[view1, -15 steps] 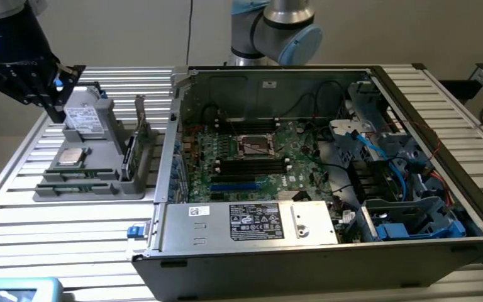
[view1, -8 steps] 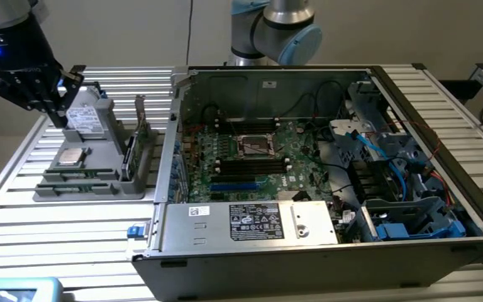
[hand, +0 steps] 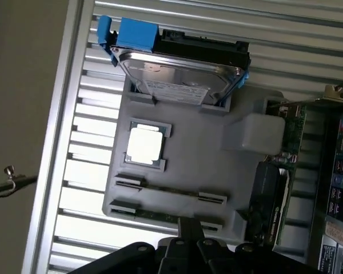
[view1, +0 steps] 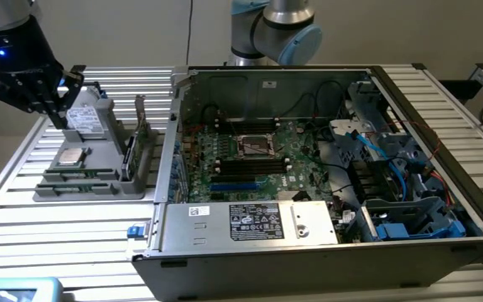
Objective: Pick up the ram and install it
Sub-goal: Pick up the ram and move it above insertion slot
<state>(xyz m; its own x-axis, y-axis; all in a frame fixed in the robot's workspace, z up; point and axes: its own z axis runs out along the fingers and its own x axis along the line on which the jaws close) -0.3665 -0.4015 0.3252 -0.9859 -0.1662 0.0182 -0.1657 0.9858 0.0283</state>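
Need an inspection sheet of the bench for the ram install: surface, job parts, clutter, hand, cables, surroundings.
surface: slatted metal table carrying a grey tray and an open computer case.
job's things: two ram sticks lying in the tray's slots; motherboard exposed in the case.
clutter: hard drive, processor chip and expansion card, all in the tray.
hand: hand shut, hovers over the tray, nothing seen held.
cables: blue and black wires inside the case, towards the exterior view's right.
surroundings: robot arm joint behind the case; plain wall.
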